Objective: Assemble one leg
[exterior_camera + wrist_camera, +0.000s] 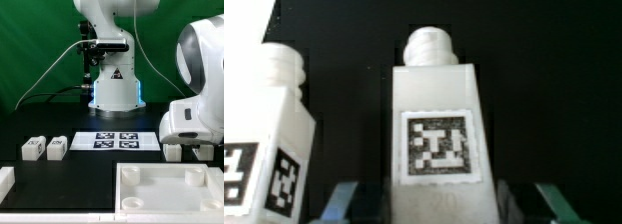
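In the wrist view a leg (441,130) stands between my fingers. It is a white block with a rounded peg on its end and a black-and-white tag on its face. My gripper (446,205) is closed on the leg, with one finger (352,200) on each side of the leg. A second leg (269,130) stands beside it. In the exterior view my gripper (186,150) is low over the table at the exterior view's right. Two more legs (33,149) (57,148) lie at the exterior view's left.
The marker board (115,139) lies in the middle of the black table, in front of the robot base (112,90). A large white tray-like part with raised rims (170,185) sits at the front. Another white part (5,180) shows at the left edge.
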`<action>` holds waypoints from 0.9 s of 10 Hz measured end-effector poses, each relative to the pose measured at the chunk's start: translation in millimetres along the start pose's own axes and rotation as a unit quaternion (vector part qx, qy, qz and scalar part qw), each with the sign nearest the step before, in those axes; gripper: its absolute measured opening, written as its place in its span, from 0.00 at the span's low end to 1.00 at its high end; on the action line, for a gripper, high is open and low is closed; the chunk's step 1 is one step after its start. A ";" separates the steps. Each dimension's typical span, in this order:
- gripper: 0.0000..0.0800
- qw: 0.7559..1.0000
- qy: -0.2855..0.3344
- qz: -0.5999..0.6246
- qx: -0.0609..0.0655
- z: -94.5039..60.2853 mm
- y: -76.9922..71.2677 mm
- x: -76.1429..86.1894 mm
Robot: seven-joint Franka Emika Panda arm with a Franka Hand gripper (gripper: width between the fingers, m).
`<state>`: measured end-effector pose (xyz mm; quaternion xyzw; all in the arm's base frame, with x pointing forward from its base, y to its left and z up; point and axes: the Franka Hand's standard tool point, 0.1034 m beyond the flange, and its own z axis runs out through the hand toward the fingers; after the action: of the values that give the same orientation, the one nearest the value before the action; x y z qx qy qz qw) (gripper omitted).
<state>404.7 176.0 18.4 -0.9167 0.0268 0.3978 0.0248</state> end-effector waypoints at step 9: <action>0.36 0.956 0.289 -0.044 0.000 -206.1 26.4 -46.2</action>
<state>521.4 137.3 192.2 -0.9928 -0.0080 0.1145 0.0332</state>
